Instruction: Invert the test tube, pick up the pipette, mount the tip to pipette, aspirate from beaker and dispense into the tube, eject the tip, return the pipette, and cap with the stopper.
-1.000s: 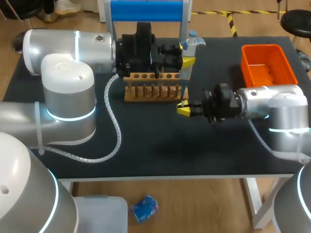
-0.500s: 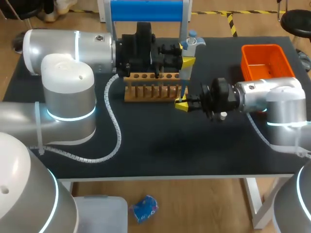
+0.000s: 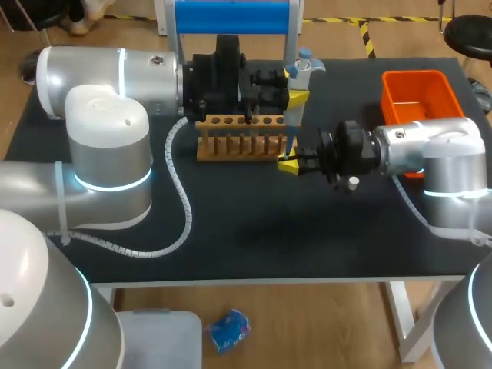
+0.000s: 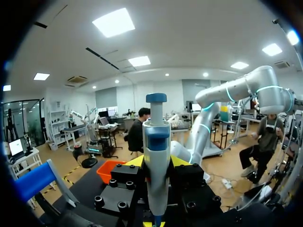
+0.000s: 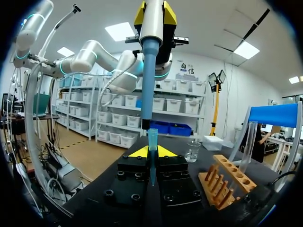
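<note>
Notably, black table (image 3: 246, 231) bears rack (image 3: 242, 140), beaker (image 5: 191, 152), orange bin (image 3: 424, 100).

Left fingers (image 3: 297, 98) grip the upright pipette (image 3: 304, 63); right fingers (image 3: 288, 165) sit at its lower end.

one pipette (image 4: 156, 156), one tip (image 5: 152, 142), one rack (image 3: 238, 146), one tube (image 5: 249, 144), one beaker (image 5: 192, 151), one bin (image 3: 419, 75)

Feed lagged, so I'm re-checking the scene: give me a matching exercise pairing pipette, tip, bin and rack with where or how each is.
1 pipette
2 tip
3 bin
4 rack

A wooden, holding a clear tube
B orange, far right of the table
C upright in the left gripper
D in the right gripper, under the pipette's nozzle

Pairs: 1-C, 2-D, 3-B, 4-A
</note>
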You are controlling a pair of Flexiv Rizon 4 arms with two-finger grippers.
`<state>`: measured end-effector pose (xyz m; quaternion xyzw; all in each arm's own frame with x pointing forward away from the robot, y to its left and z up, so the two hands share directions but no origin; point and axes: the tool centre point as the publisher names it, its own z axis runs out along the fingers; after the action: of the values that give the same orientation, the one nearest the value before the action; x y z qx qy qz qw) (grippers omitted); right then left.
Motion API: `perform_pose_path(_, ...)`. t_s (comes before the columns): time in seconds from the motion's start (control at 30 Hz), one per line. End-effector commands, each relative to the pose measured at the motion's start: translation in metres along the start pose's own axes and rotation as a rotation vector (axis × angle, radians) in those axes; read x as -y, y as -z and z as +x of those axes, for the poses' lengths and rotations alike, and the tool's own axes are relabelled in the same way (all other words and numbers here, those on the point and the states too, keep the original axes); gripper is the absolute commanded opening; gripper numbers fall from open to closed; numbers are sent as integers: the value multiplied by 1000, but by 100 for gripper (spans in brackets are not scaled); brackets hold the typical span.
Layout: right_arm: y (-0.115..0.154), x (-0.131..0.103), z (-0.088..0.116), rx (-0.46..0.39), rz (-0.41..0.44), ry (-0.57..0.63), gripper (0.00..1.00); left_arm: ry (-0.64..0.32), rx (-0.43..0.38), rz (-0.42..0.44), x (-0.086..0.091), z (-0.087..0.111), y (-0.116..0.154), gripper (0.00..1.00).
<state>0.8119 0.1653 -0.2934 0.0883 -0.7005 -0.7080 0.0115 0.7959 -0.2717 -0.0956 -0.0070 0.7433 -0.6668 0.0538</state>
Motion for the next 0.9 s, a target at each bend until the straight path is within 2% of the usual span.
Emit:
perform_pose_path(0.03, 0, -1, 1, -1, 10, 2, 0, -1, 1, 3, -1, 0, -1, 0)
perform_pose_path(0.9, 2, 3, 3, 7, 19, -7, 0, -1, 1, 3, -1, 0, -1, 0)
